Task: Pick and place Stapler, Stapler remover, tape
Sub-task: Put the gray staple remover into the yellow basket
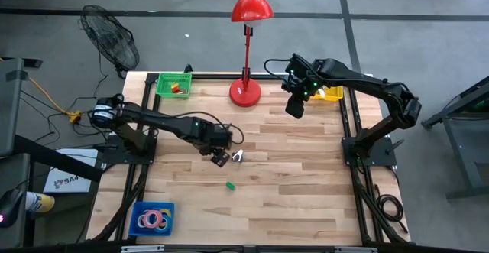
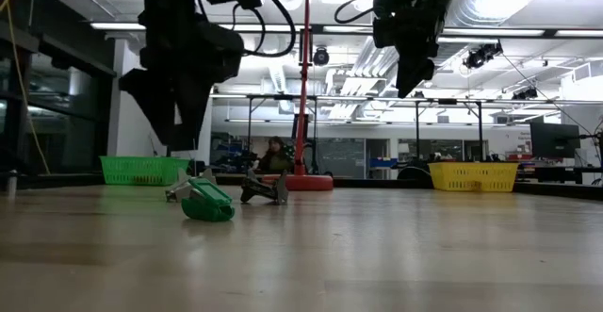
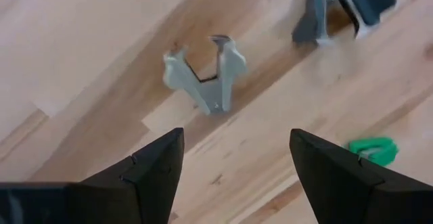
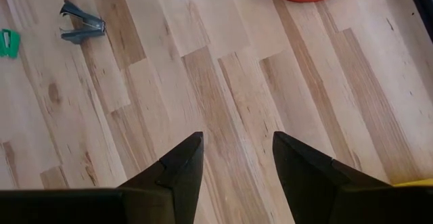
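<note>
From above, my left gripper hangs right beside the staple remover, with the right gripper well apart. In the left wrist view the fingers are spread and empty, remover just ahead. It looks light, stiff and slippery; I'd pinch across its flat sides.

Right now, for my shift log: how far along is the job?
Done: tape rolls lie in the blue basket. In hand: left gripper, open, hovers over the silver staple remover. Left: it, a dark remover and the green stapler. Right gripper waits open by the lamp.
</note>
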Controlling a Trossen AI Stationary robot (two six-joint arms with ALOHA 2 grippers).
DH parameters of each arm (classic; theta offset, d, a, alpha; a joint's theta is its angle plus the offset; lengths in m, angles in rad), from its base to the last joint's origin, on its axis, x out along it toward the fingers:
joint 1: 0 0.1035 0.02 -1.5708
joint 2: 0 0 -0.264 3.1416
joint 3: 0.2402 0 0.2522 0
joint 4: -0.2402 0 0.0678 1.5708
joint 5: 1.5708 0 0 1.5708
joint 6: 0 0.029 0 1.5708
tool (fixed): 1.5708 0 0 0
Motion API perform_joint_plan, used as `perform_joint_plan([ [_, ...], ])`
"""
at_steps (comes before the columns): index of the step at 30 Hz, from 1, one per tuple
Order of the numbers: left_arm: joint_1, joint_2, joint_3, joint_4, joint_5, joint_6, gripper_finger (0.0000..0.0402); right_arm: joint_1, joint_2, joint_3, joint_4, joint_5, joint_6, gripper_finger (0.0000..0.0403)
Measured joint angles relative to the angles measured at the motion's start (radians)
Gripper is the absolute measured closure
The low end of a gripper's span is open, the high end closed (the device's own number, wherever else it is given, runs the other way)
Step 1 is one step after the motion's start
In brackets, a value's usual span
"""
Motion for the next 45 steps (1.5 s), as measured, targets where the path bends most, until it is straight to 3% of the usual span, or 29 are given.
perform_joint_plan([
  [7, -0.046, 0.054, 0.000, 0.011, -0.056, -0.049, 0.0137, 0.000, 0.000, 0.000, -0.003, 0.000, 0.000, 0.0233],
  [30, -0.044, 0.223, 0.000, 0.097, -0.087, -0.122, 0.0137, 0.000, 0.000, 0.000, -0.029, 0.000, 0.000, 0.0233],
  [38, -0.045, 0.229, 0.002, 0.099, -0.129, -0.153, 0.0138, 0.000, 0.000, 0.000, -0.031, 0.005, 0.000, 0.0233],
  [45, -0.045, 0.230, 0.002, 0.107, -0.140, -0.153, 0.0184, 0.000, 0.000, 0.000, -0.033, 0.007, 0.001, 0.0233],
])
